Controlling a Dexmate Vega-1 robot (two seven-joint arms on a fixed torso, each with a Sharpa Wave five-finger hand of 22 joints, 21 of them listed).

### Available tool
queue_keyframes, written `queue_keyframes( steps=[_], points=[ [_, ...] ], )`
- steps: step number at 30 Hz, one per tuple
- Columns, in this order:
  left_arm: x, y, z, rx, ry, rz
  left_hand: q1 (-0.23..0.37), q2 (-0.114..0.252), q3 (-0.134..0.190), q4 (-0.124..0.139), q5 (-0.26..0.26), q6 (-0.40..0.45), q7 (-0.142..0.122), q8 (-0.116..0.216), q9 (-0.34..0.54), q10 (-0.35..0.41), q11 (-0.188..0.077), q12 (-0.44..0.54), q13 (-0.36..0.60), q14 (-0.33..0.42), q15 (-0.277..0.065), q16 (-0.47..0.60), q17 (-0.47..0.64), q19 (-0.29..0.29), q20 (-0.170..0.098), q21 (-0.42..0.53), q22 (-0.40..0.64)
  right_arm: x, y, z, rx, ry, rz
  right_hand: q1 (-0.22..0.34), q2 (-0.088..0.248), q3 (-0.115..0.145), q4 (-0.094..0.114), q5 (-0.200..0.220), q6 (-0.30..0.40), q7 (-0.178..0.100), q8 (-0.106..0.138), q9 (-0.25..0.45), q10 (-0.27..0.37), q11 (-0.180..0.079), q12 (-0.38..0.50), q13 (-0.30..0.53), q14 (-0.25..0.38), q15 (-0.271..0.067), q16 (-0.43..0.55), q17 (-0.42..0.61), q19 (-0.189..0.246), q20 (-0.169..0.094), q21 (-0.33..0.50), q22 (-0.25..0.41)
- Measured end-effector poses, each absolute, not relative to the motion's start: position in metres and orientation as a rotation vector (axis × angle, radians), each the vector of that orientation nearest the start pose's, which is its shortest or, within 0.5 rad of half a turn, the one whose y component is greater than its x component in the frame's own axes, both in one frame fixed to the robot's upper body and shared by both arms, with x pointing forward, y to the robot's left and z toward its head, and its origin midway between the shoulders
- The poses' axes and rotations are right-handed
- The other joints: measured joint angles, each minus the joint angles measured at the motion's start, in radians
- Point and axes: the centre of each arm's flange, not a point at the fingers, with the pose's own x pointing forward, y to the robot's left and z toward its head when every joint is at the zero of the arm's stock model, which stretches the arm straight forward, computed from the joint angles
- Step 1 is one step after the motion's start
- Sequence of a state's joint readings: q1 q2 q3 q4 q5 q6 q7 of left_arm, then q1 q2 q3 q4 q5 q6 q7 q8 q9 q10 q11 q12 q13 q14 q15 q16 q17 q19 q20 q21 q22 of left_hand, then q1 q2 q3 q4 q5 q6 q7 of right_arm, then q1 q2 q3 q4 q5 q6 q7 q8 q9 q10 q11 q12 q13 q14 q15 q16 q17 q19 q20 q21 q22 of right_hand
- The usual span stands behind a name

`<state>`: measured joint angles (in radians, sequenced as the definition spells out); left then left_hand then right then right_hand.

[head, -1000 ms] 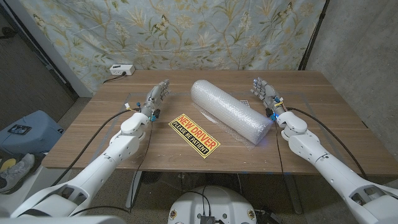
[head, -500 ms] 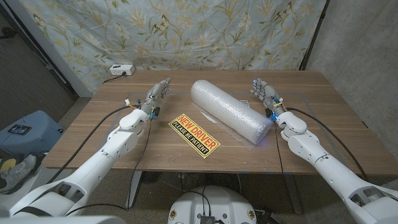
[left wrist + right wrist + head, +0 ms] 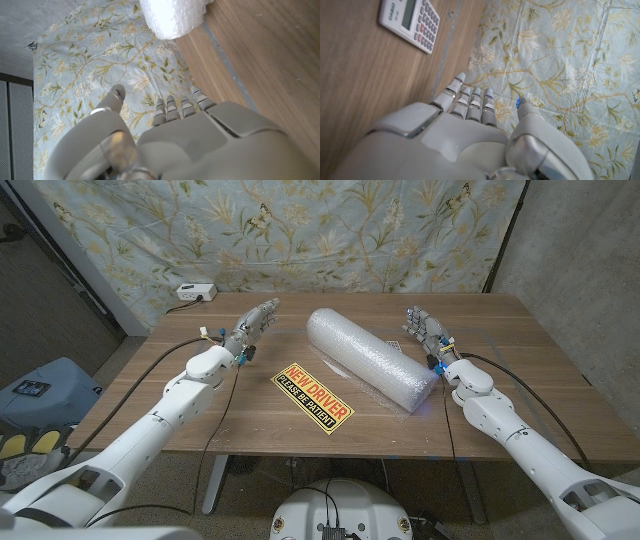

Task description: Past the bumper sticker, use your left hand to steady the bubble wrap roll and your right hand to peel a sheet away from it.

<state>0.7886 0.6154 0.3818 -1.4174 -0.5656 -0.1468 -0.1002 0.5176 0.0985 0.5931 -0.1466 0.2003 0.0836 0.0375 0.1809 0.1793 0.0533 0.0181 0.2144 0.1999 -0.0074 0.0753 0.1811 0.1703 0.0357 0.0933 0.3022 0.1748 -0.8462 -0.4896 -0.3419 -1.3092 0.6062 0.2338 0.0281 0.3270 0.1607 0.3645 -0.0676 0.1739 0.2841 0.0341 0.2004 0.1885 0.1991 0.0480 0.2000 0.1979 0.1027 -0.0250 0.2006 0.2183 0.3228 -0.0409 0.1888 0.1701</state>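
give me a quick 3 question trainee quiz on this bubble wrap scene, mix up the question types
1. True or false: the left hand is already gripping the bubble wrap roll.
2. Multiple choice: the bumper sticker lies (A) on top of the roll, (B) on the table between the roll and the robot, (C) under the right hand.
3. Fill in: the small keyed device on the table in the right wrist view is a ____.

Key
1. False: it is apart from the roll, fingers spread, holding nothing.
2. B
3. calculator
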Motion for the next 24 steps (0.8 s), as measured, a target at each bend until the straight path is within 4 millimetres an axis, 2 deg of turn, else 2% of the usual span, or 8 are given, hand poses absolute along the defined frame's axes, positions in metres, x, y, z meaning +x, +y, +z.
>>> queue_keyframes(
  steps=[13, 21, 24],
  points=[
    [0.639, 0.278, 0.045, 0.290, -0.601, -0.334, 0.026, -0.015, 0.002, -0.020, 0.008, -0.014, 0.004, 0.000, 0.000, 0.000, 0.000, 0.000, 0.000, 0.000, 0.000, 0.000, 0.000, 0.011, 0.011, -0.008, 0.000, 0.666, -0.297, -0.023, -0.002, -0.566, 0.187, 0.008, 0.003, 0.003, -0.003, 0.000, 0.000, 0.000, 0.000, 0.000, -0.007, 0.000, 0.000, 0.000, -0.006, 0.006, 0.000, 0.000, 0.000, 0.000, 0.000, 0.000],
    [0.641, 0.271, 0.060, 0.360, -0.612, -0.366, 0.059, -0.038, -0.001, -0.035, 0.008, -0.014, 0.003, 0.007, 0.000, 0.002, -0.002, 0.000, 0.000, 0.008, -0.004, 0.000, 0.000, 0.026, -0.004, -0.008, 0.000, 0.666, -0.304, -0.019, -0.013, -0.571, 0.173, 0.008, 0.003, 0.004, -0.004, 0.000, 0.000, 0.000, 0.000, 0.000, -0.007, 0.000, 0.000, 0.000, -0.006, 0.006, 0.000, 0.000, 0.000, 0.000, 0.000, 0.000],
    [0.642, 0.271, 0.067, 0.372, -0.616, -0.366, 0.081, -0.046, 0.001, -0.037, 0.016, -0.014, -0.001, 0.009, 0.000, 0.002, -0.002, 0.000, 0.000, 0.008, -0.004, 0.000, 0.000, 0.032, 0.000, -0.008, 0.000, 0.666, -0.305, -0.019, -0.013, -0.572, 0.166, 0.012, 0.007, 0.007, -0.007, 0.000, 0.000, 0.000, 0.000, 0.000, -0.007, 0.000, 0.000, 0.000, -0.006, 0.006, 0.000, 0.000, 0.000, 0.000, 0.000, 0.000]
  ],
)
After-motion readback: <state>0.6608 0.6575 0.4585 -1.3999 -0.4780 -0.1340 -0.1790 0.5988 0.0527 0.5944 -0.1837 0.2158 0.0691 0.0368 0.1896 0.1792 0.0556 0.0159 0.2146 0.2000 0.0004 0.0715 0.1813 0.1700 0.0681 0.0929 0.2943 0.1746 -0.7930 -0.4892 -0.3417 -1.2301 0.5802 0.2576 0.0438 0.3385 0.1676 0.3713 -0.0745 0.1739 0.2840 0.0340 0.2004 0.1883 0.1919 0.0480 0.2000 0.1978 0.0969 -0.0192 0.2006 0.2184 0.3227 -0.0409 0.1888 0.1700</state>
